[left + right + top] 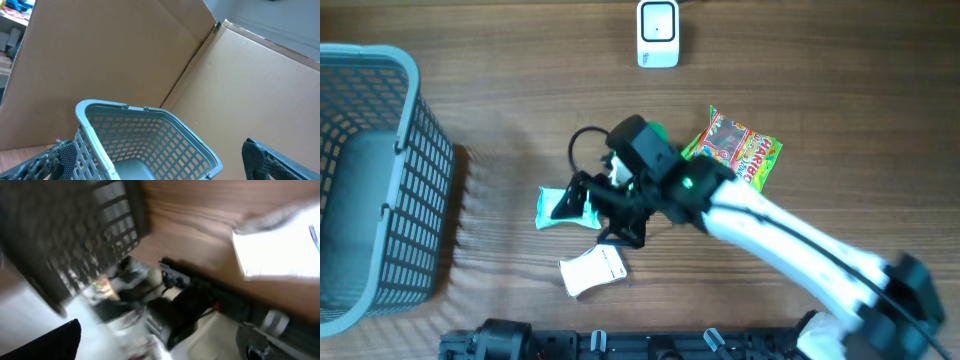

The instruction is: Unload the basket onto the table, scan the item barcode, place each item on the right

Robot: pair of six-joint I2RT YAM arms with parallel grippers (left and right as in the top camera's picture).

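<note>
Your right gripper (597, 213) stands wide open, holding nothing. The teal-and-white packet (558, 208) lies on the desk (500, 60) just beside its fingertips, toward the basket (408, 70), long axis crosswise. Scanner (658, 33) well apart.

A: What sits where on the table (500, 60)?
B: The basket (428, 190) takes up the left edge. The scanner (658, 33) stands at the back, near the middle.
A: And in the centre?
B: A pouch (555, 208) lies there, with the right claw (590, 205) over its right end. A flat packet (593, 270) lies just in front of the pouch, apart from it. The sweets bag (740, 150) lies to the right of the claw, behind the arm.
</note>
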